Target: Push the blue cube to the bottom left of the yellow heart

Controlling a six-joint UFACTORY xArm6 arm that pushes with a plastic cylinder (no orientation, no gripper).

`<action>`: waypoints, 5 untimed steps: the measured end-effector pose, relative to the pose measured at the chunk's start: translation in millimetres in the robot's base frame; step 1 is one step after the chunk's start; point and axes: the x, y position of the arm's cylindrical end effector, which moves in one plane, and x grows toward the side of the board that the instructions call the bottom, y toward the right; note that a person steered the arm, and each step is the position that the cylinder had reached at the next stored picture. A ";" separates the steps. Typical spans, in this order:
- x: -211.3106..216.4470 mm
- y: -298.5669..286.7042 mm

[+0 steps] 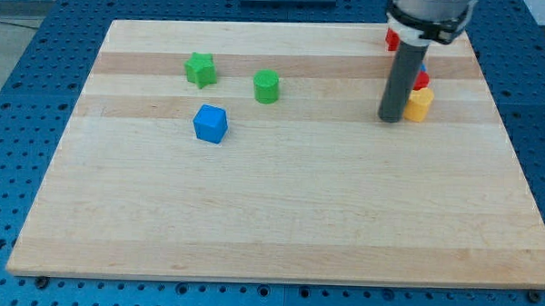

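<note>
While my tip: sits at (391,119), planted on the wooden board (279,217), no fingers on this rig, just a rod
yellow block (420,105): touching-close on the tip's right; shape unclear, partly hidden
blue cube (211,124): well apart, toward the view's left
green star (200,70): above the cube
green cylinder (267,86): just right of the star
red blocks (392,37): behind the rod, mostly hidden

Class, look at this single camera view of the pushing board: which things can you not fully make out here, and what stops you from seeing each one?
1. Red block, camera view: mostly behind the rod, shape unclear.
2. Second red block near the view's top: largely covered by the arm's body.
3. Yellow block: left side hidden by the rod near my tip, so contact is uncertain and heart shape unconfirmed.
4. A blue sliver beside the rod: too small to identify.
</note>
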 end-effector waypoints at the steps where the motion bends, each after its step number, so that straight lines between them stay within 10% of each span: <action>1: 42.0 -53.0; 3: 73.2 -252.2; 5: 43.3 -310.0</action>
